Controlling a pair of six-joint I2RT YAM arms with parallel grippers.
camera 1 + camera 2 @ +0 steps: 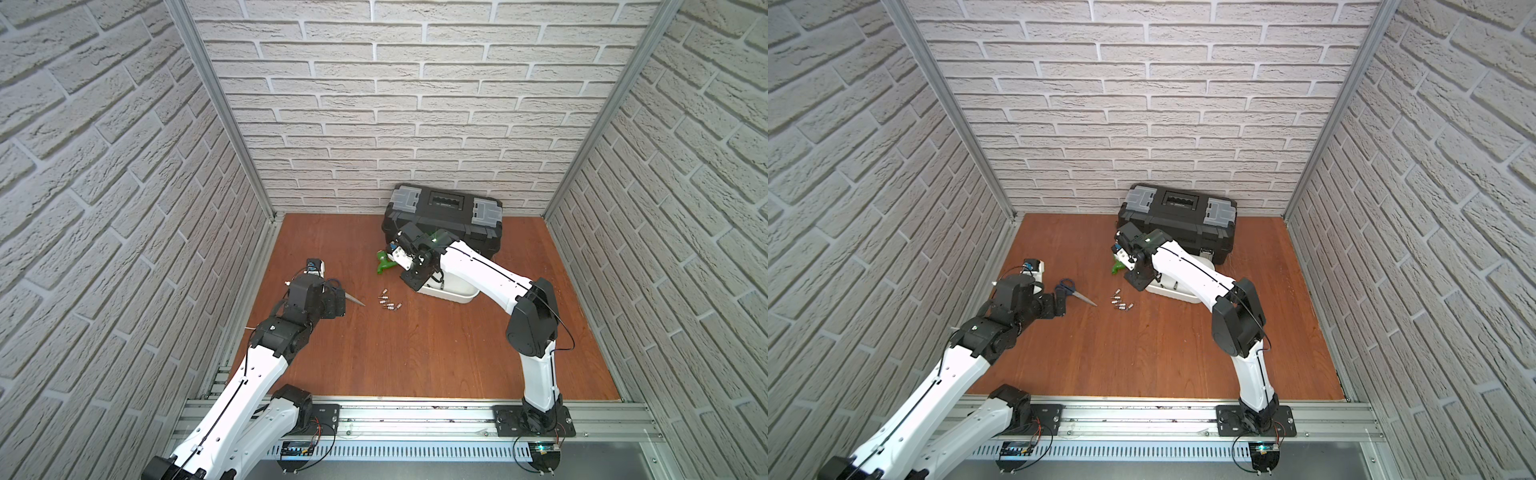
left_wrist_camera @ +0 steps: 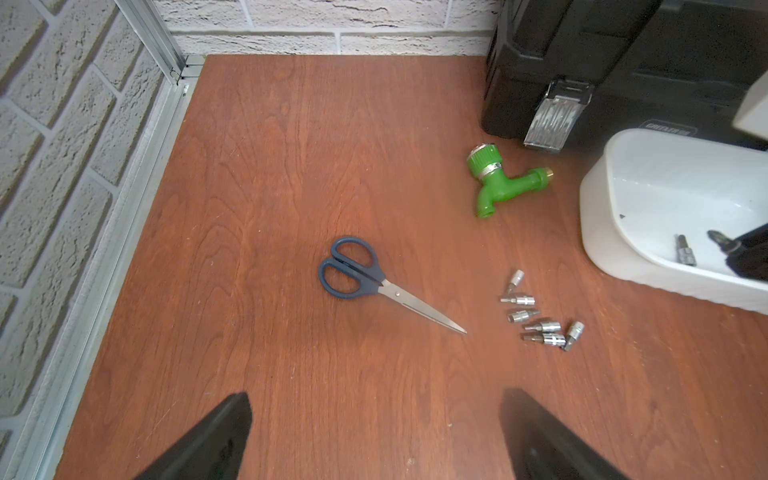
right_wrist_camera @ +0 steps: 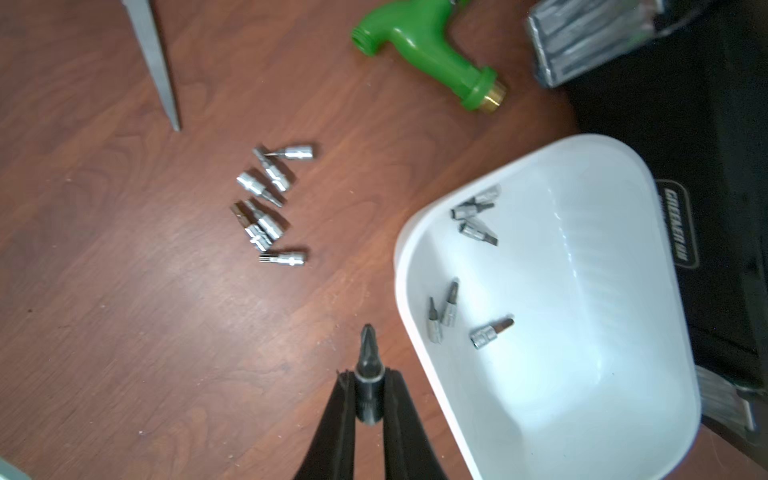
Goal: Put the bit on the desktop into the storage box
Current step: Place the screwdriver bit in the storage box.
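Several bits (image 3: 270,203) lie clustered on the desktop (image 3: 124,291); we hold a Phillips bit (image 3: 368,363) clamped in right gripper (image 3: 369,376) at storage box (image 3: 415,257) rim, prob. to drop it in; left gripper (image 2: 374,395) gapes, idle

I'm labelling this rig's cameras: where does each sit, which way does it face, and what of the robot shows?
Top views: high above the arms' bases, facing down and forward over the desktop to the toolbox; the left arm and right arm show.
Left wrist: on the left arm, facing scissors and loose bits; the open left gripper shows.
Right wrist: on the right arm, facing down at the storage box; the right gripper, shut on a bit, shows.
Shared: both wrist views show the loose bits and the storage box.
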